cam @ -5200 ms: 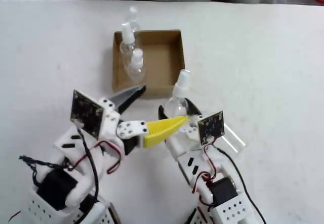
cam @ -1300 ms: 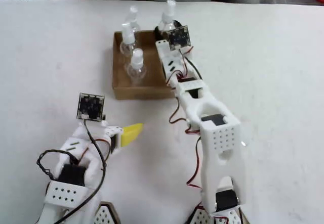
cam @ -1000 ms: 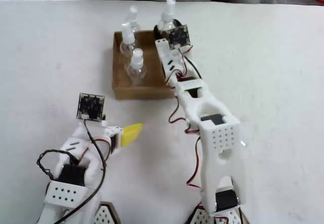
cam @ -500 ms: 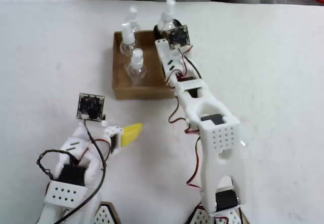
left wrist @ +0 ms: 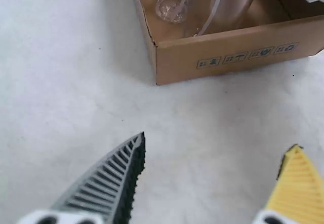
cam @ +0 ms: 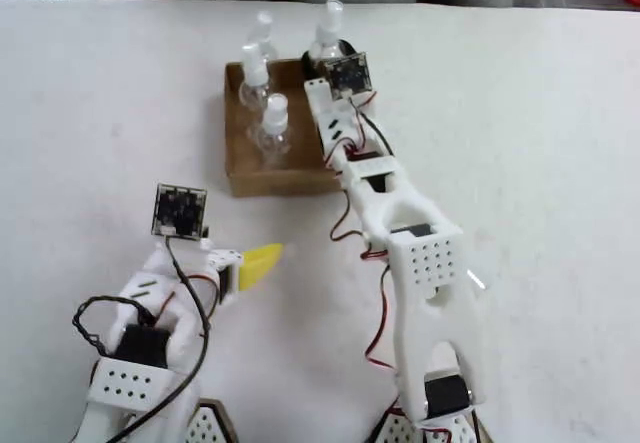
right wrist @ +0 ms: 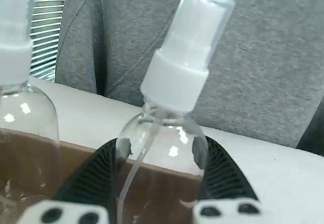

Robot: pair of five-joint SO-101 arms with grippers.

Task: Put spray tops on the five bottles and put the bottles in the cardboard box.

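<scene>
Now the right tool [right wrist: 162, 150] pinches a clear, white-topped bottle [right wrist: 169, 125], left tool [left wrist: 217, 142] spread.

Clear glossy plastic for the bottle [right wrist: 167, 133], under a smooth matt white plastic spray top [right wrist: 185, 57], between the ribbed black plastic fingers [right wrist: 93, 178] of the right gripper [right wrist: 161, 150]. Brown cardboard box [left wrist: 228, 57], matt and papery, on a white table [left wrist: 61, 82] of matt, faintly mottled finish. Ribbed plastic too on the left gripper [left wrist: 217, 142], one finger dark grey, one yellow; smooth white plastic on the arm shells [cam: 425, 263]; grey woven cloth [right wrist: 263, 57] behind.
</scene>
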